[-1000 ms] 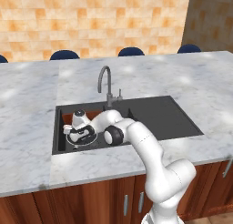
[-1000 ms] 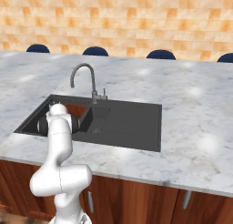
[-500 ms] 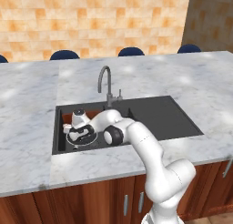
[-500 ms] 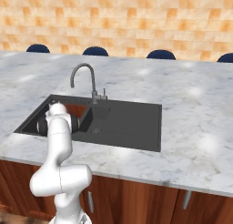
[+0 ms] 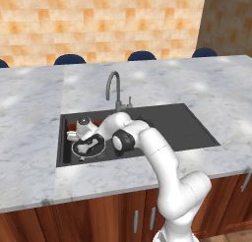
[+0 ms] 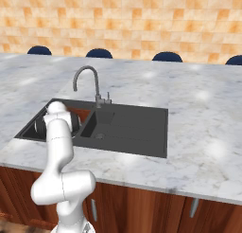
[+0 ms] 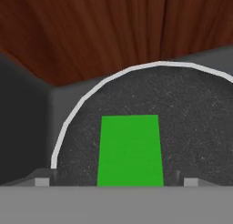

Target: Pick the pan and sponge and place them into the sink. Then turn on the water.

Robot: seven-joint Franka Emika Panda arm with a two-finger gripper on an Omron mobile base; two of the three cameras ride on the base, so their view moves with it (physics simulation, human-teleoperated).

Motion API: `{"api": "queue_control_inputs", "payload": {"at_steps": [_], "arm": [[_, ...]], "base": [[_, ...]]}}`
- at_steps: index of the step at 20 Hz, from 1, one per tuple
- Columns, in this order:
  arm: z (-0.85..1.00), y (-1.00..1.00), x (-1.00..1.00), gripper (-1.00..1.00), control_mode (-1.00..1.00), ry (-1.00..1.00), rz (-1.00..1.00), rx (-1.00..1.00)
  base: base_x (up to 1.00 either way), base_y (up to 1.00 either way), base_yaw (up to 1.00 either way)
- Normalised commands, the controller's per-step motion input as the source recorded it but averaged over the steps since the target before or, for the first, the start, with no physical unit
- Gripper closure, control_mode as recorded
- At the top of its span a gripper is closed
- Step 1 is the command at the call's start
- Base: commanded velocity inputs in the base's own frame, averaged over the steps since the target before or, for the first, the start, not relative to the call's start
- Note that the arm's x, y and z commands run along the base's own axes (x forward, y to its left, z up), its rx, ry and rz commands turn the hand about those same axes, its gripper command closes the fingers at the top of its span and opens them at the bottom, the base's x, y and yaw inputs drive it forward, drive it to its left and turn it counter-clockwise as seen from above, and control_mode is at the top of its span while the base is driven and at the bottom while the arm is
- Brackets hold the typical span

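Showing sponge (image 7: 130,150) resting on pan (image 7: 191,123) inside sink (image 5: 182,125); we see gripper (image 7: 116,181) jaws apart; faucet (image 5: 113,88) remains.

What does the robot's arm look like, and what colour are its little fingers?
The arm is smooth, glossy white, built of rounded tube-like sections. Where the sections meet, the joints are mostly white, except for the one with a black band around a white cap near the wrist. The gripper has two small finger tips, grey and blocky in the hand view. No cables can be seen.
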Motion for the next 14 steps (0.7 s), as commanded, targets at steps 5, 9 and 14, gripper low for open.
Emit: {"api": "queue_control_inputs", "payload": {"at_steps": [5,9,14], "arm": [[0.3,-0.05,-0.36,-1.0,-1.0,-0.13,-0.02,0.05],[0.37,-0.1,-0.38,-1.0,-1.0,-0.09,-0.03,0.07],[0.44,-0.09,-0.36,-1.0,-1.0,-0.1,-0.03,0.08]], "base": [[0.0,0.0,0.0],[0.0,0.0,0.0],[0.0,0.0,0.0]]}}
